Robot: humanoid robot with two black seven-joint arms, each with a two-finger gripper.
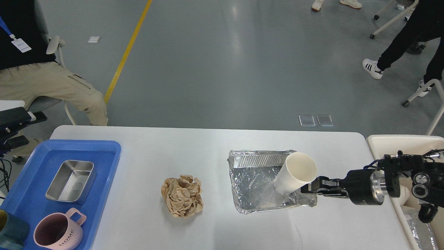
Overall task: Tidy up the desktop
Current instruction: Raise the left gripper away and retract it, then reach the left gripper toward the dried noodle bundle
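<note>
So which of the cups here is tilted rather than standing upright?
The white paper cup, leaning inside the foil tray beside the right gripper. The pink mug in the blue tray stands upright.

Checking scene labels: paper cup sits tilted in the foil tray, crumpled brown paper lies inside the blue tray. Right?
Not quite. Head view shows the crumpled brown paper on the bare desktop, between blue tray and foil tray. The paper cup does sit tilted in the foil tray.

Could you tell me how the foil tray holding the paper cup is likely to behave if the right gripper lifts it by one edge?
The foil tray looks thin and already crinkled, so it would probably flex or buckle rather than stay rigid. The paper cup leans tilted inside it and looks light, so it may well tip or roll out. The right gripper sits at the tray's right rim.
</note>
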